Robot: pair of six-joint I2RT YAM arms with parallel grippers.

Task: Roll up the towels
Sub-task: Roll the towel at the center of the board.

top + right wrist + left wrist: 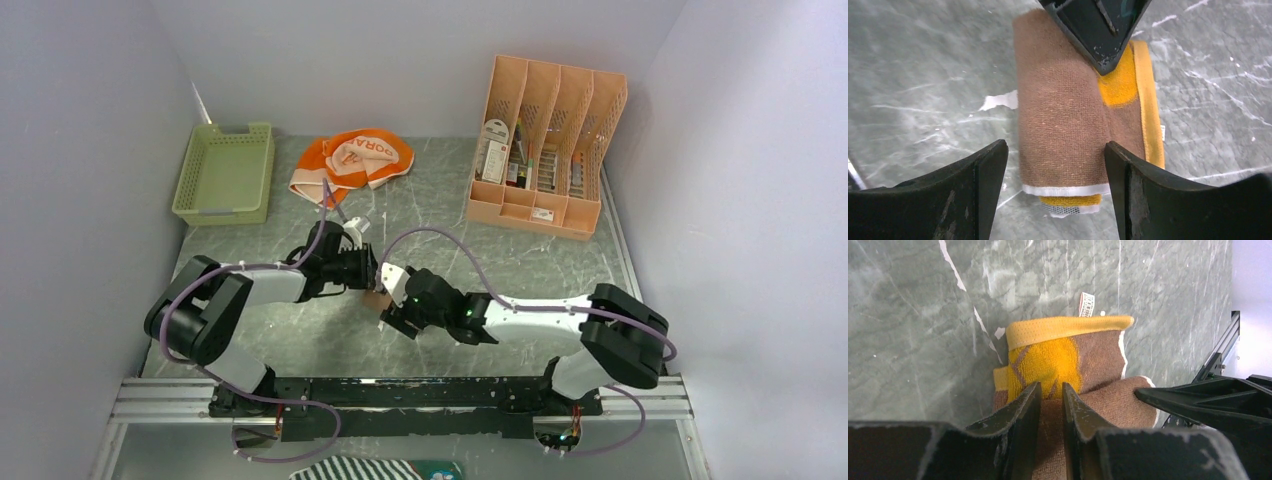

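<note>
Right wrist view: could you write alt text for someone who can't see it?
A small towel, brown with a yellow border, lies rolled up on a grey-green marbled table, between the open fingers of the right gripper. The dark tip of the left gripper reaches in from the top edge onto the roll's far end.

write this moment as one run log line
brown and yellow terry towel: part rolled | left gripper: pinched on it | right gripper: open, astride roll | orange printed towel: crumpled at back
</note>
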